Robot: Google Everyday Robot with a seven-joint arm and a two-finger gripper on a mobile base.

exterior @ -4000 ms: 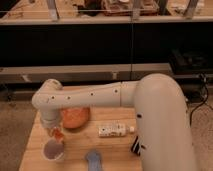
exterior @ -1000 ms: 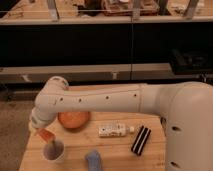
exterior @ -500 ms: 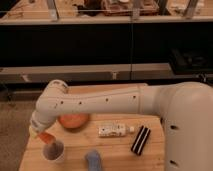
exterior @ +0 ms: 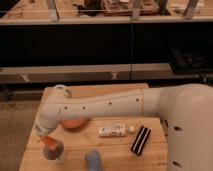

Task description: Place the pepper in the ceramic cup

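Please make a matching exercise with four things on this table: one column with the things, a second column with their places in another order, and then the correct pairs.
Things:
1. gripper
2. ceramic cup
3. white bottle
4. black striped object

Places:
A. lying on its side near the middle of the wooden table
B. right part of the table, next to the robot's white body
C. just above the cup, with the orange pepper at it
D. front left corner of the table

Pairs: 1-C, 2-D, 3-A, 4-B
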